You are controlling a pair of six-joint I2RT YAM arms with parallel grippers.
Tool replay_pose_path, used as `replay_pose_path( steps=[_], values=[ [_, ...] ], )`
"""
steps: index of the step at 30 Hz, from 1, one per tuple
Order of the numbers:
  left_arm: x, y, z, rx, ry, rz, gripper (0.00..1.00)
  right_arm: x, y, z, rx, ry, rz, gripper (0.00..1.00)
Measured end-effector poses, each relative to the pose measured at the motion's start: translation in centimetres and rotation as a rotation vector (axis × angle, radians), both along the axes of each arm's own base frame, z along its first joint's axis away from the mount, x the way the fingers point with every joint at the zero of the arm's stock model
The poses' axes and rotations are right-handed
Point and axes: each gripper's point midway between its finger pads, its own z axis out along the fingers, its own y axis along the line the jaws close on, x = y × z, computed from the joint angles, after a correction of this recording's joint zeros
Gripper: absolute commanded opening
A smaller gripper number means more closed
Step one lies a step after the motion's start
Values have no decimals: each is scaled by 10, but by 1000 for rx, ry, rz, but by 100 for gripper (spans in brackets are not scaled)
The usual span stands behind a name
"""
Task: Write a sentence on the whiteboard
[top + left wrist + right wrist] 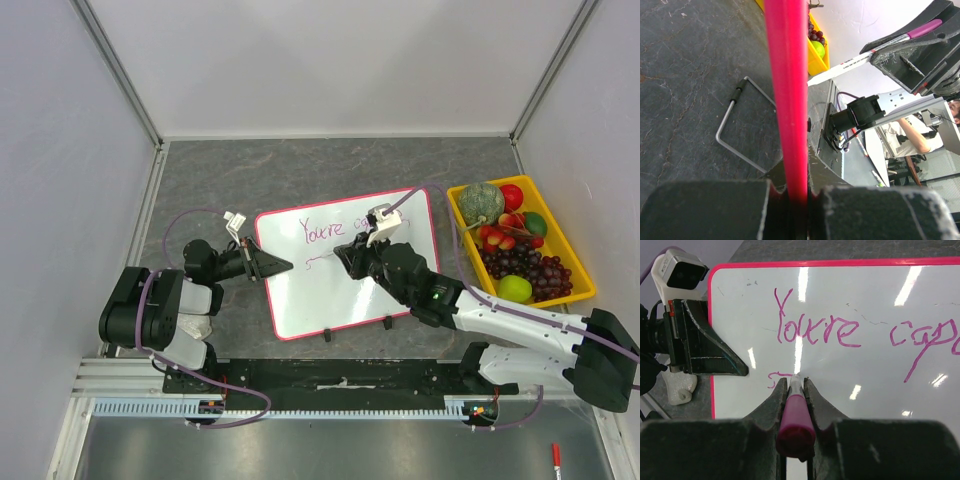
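The right gripper (796, 386) is clamped on a purple marker (796, 415) whose tip appears to touch the whiteboard (880, 400) just under "You're", at a short first stroke of a second line. The sentence (817, 331) so far reads "You're capa…" along the top. The board stands propped at a slant on the dark table (200, 180) between the two arms. The left gripper (795, 200) is closed on its pink rim at the left edge, which looks meant to pin it. The step in hand seems to be starting line two. It calls for light, even pressure and small strokes running rightward, parallel to the first line. They should stay clear of the long tail dropping from "p", with the left grip firm so the board cannot slide.
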Motion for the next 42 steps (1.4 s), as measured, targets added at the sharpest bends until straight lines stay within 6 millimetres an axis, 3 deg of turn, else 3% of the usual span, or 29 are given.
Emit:
replay_pose_path(
  steps=[8,15,28,42],
  values=[
    [0,0,0,0,-1,0,2,1,1,3,1,-9,5,0],
    [0,0,0,0,-2,0,2,6,8,18,24,-35,6,0],
    [0,0,0,0,0,0,2,7,13,7,8,-17,19,0],
    [0,0,0,0,2,0,2,-8,6,-8,21,14,58,0]
  ],
)
